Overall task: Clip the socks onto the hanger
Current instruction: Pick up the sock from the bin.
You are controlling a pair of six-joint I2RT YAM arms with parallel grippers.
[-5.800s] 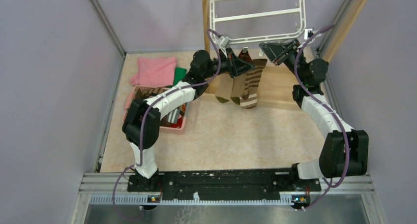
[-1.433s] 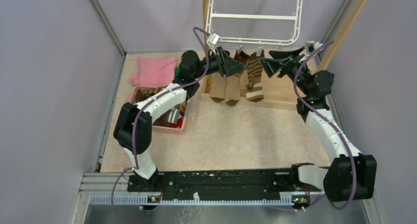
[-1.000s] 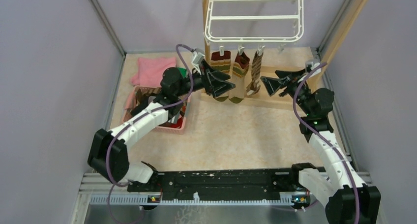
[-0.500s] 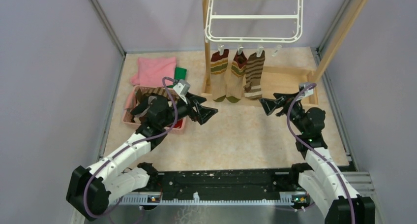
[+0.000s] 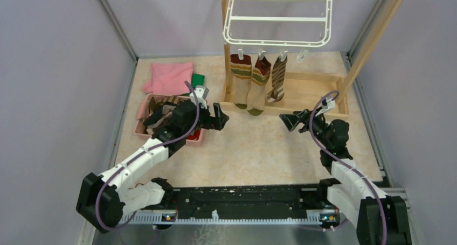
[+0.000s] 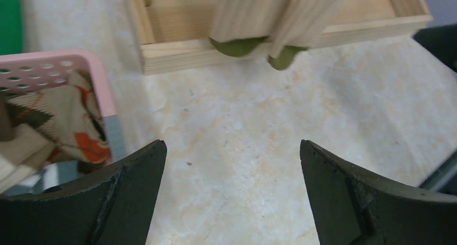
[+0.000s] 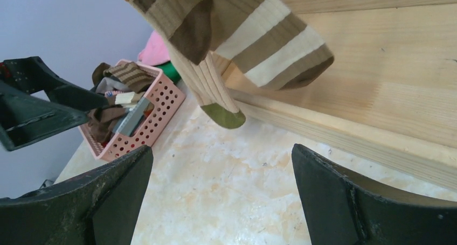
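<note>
The white hanger [image 5: 277, 19] hangs from the wooden frame at the back. Three socks are clipped along its front edge: two red/green/tan banded ones [image 5: 241, 79] [image 5: 259, 82] and a brown-and-cream striped one [image 5: 277, 79]. More socks [image 5: 161, 113] lie in the pink basket. My left gripper [image 5: 218, 117] is open and empty, low beside the basket. My right gripper [image 5: 288, 121] is open and empty, low below the striped sock. The left wrist view shows its gripper [image 6: 232, 145] over bare table, with green sock toes [image 6: 240, 44] ahead. The right wrist view shows its gripper [image 7: 222, 148] under the striped sock [image 7: 258, 40].
The pink basket [image 5: 186, 140] stands at the left, with a pink cloth [image 5: 170, 77] and a green cloth [image 5: 198, 79] behind it. The wooden frame's base [image 5: 310, 94] lies under the hanging socks, and a slanted wooden post [image 5: 372, 40] rises at the right. Purple walls close both sides.
Both arms have pulled back and down from the hanger to well above the table. Both grippers have opened fully. The socks now hang free from the clips.
</note>
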